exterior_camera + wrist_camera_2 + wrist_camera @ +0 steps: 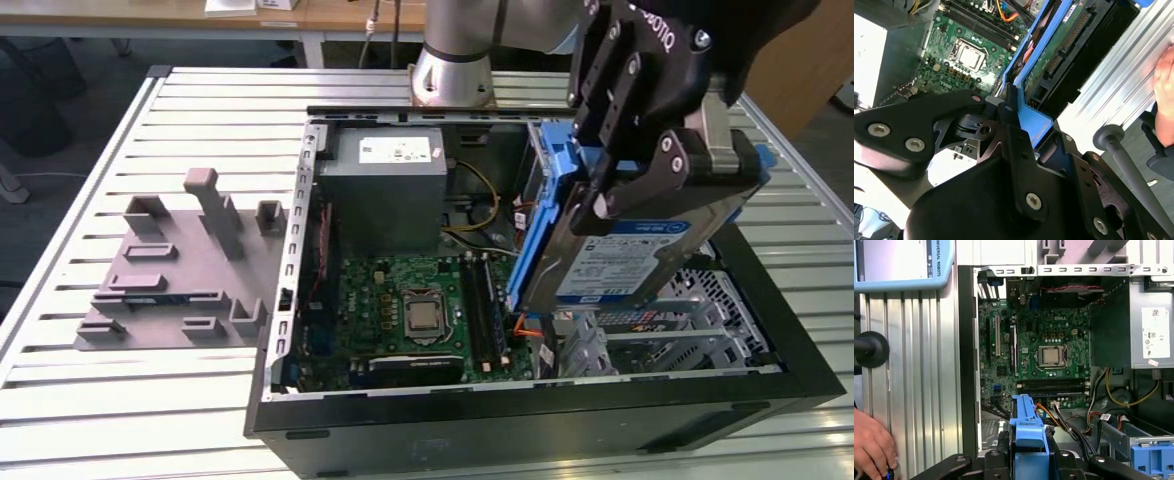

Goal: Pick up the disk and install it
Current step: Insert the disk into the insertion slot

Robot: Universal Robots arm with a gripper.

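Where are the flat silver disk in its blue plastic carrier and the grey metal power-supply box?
Flat silver disk [622,262]: exterior view, white-and-blue label.
Grey metal power-supply box [383,205]: exterior view, bare grey side.

Open case [534,430]: room above motherboard [400,310]; cables [1046,412], drive cage [667,330] crowd disk [641,255] in claw [638,185]; person's hand [871,450] near table [80,380] edge.

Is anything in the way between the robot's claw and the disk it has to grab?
No, nothing visible is in the way. The black gripper is clamped right on the flat silver rectangular disk in its blue plastic carrier. It holds the disk above the open black computer case.
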